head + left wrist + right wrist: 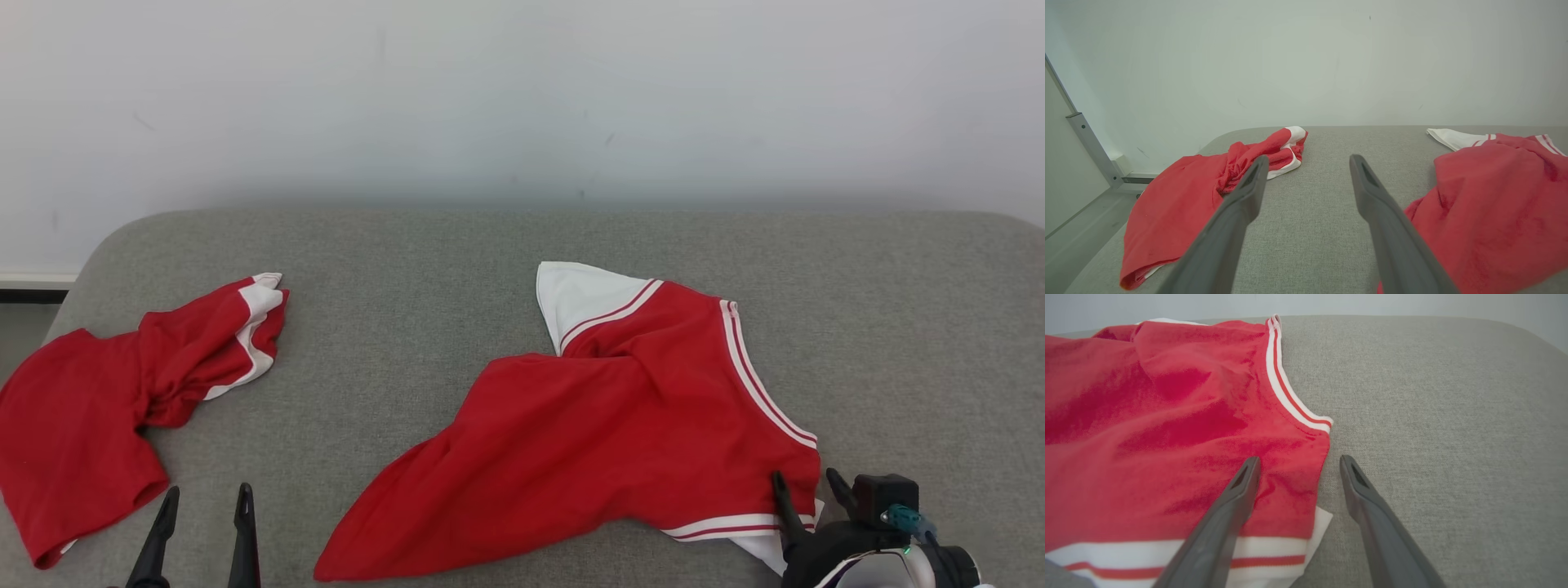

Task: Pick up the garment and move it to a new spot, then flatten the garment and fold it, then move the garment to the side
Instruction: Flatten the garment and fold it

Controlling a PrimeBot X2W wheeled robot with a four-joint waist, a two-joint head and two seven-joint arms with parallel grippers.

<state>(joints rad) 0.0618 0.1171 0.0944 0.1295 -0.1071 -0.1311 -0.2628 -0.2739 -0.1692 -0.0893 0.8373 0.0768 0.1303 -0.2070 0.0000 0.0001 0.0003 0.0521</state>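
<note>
Head view: the red jersey [620, 433], trimmed in white bands with thin red stripes, lies rumpled on the grey cushion [490, 253], spreading ahead and to the left of the right gripper [804, 480]. That gripper's dark fingers are spread wide and grasp nothing. In the right wrist view the right gripper [1299, 458] straddles the jersey's [1167, 416] near striped corner: its left finger is over red cloth, its right finger over bare cushion [1453, 416] just beside the hem. Whether either tip touches the fabric cannot be told.

The left gripper [207, 490] is also fully spread and empty, above bare cushion. From the left wrist view, the left gripper [1309, 157] has a second red garment [1184, 196] bunched ahead to its left, near the cushion's [1310, 228] edge, and the jersey [1494, 196] to its right
</note>
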